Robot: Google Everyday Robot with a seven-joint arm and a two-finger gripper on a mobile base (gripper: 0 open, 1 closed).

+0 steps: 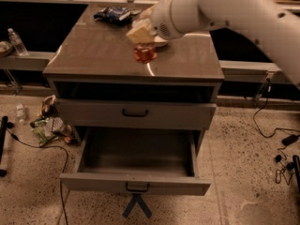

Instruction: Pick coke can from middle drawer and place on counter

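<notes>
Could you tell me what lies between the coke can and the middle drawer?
Camera view: the front of the counter, a dark recess and a closed drawer front. The gripper holds the coke can above these.

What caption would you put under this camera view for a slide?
The robot's end effector grips the coke can just above the counter, with the middle drawer open below.

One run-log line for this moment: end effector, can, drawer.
end effector: shut on coke can | coke can: over counter, contact unclear | middle drawer: pulled open, nothing visible inside
</notes>
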